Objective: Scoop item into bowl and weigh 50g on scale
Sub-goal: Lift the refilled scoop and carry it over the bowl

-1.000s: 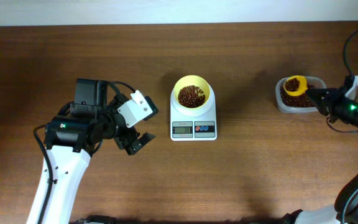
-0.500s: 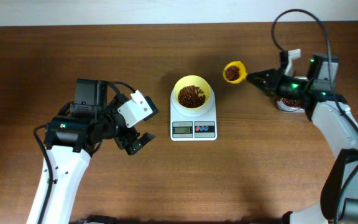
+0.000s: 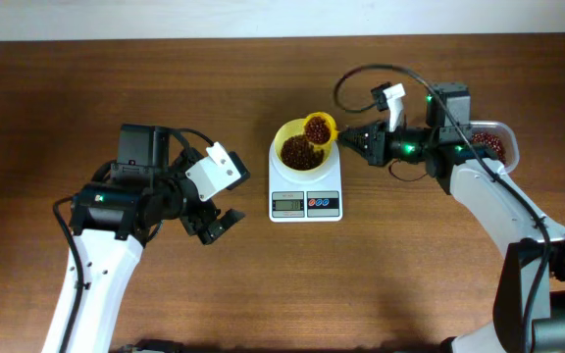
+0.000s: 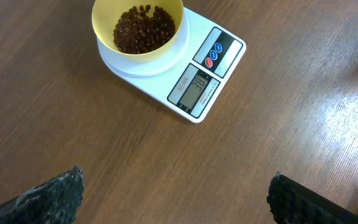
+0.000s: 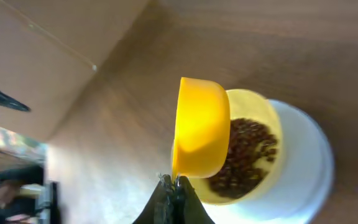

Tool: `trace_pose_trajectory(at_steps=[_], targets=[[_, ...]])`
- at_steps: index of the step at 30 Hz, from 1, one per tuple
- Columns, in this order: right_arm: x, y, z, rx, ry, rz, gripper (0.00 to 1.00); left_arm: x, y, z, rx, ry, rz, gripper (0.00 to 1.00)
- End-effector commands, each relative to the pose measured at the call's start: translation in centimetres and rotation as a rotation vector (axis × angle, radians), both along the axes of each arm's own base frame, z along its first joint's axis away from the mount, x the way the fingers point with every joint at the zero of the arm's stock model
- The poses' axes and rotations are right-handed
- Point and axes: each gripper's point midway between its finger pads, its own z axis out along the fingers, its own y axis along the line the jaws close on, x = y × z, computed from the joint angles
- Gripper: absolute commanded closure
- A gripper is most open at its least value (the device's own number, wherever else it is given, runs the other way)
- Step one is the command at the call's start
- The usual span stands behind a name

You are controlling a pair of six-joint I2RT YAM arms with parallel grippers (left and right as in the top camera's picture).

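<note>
A pale yellow bowl [image 3: 294, 137] holding dark red-brown beans [image 3: 300, 153] stands on the white scale [image 3: 305, 191]; it also shows in the left wrist view [image 4: 137, 25], where the scale's display [image 4: 194, 91] is lit. My right gripper [image 3: 353, 139] is shut on the handle of a yellow scoop [image 3: 319, 126] that is tilted over the bowl's right rim with beans in it. In the right wrist view the scoop [image 5: 199, 127] is turned on its side above the bowl [image 5: 253, 149]. My left gripper [image 3: 217, 225] is open and empty, left of the scale.
A clear plastic tub [image 3: 490, 142] with more beans sits at the right, partly hidden behind my right arm. Brown wooden table [image 3: 400, 275] all round; its back edge runs along the top of the overhead view.
My right arm swung left from the tub, carrying the filled scoop to the bowl and tilting it over the rim. The left arm has not moved.
</note>
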Motion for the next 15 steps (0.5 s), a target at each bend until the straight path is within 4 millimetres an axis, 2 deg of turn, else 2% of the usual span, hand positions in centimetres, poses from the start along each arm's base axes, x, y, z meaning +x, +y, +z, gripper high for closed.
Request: trace_pose_trajectory(at_steps=[1,8,9,11,13,14,15], targets=[[0.8,-0.3,-0.8,-0.084,-0.081,-0.013,0.96,0.2,-0.1,0.6,0.0,-0.022,-0.011,0.01],[1.0,-0.2,-0.8,-0.09,-0.127,0.011,0.96,0.2,0.0,0.6,0.0,-0.022,-0.011,0.01],[0.4,0.6,0.4,-0.031,-0.157,0.066,0.96,0.2,0.0,0.6,0.0,-0.022,-0.011,0.01],[1.0,0.1,-0.2,-0.071,-0.158,0.027,0.96,0.2,-0.1,0.6,0.0,-0.022,-0.011,0.01],[0.2,1.1,1.7,0.014,-0.214,0.11,0.96,0.2,0.0,0.6,0.0,-0.022,-0.011,0.01],[1.2,0.3,0.6,-0.049,-0.193,0.043,0.96,0.2,0.0,0.6,0.0,-0.022,-0.011,0.01],[1.5,0.1,0.3,-0.067,-0.193,0.023,0.96,0.2,0.0,0.6,0.0,-0.022,-0.011,0.01]])
